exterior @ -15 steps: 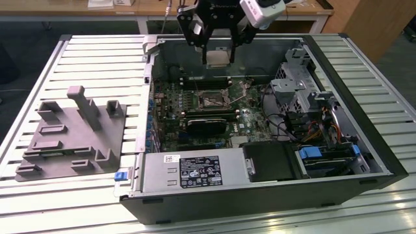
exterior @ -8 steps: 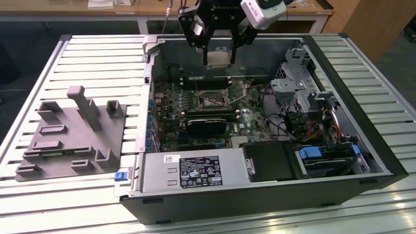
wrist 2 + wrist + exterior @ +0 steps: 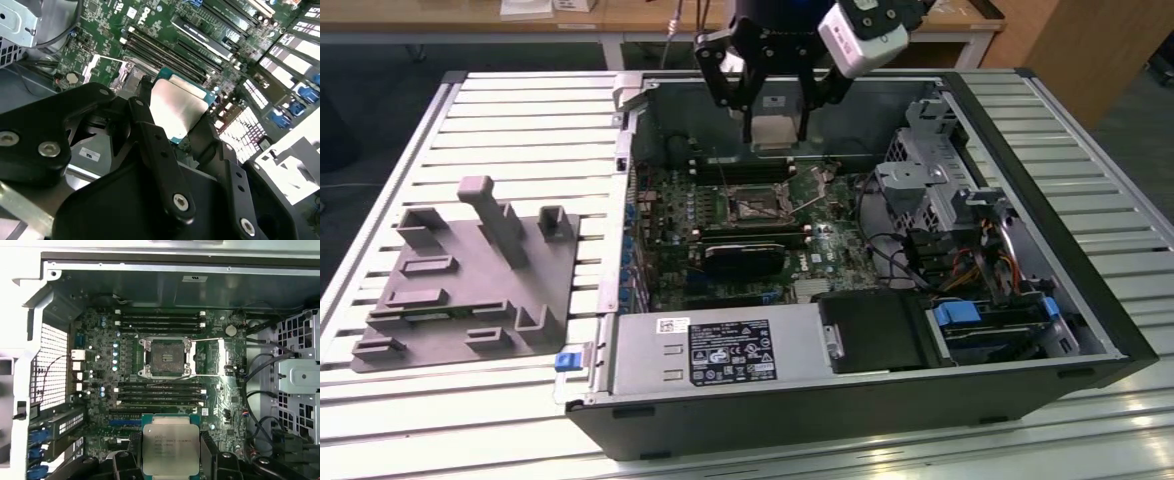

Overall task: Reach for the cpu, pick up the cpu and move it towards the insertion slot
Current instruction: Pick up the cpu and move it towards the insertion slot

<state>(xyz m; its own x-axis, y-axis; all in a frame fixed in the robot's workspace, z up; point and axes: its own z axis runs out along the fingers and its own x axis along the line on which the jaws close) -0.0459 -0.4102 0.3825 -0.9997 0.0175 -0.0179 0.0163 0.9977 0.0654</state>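
Fingers [image 3: 131, 460] hide the cpu [image 3: 170, 447] side edges.

One cpu [image 3: 167, 447], one insertion slot [image 3: 165, 357], one fixture tray [image 3: 467, 285].

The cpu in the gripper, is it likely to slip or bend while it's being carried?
The cpu is a flat metal-topped square, so probably stiff and unlikely to bend. The gripper pinches only its thin edges, and the smooth lid may slip if jolted. It looks light for its size.

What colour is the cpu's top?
Silvery metal with a thin green edge, best in the first wrist view: cpu.
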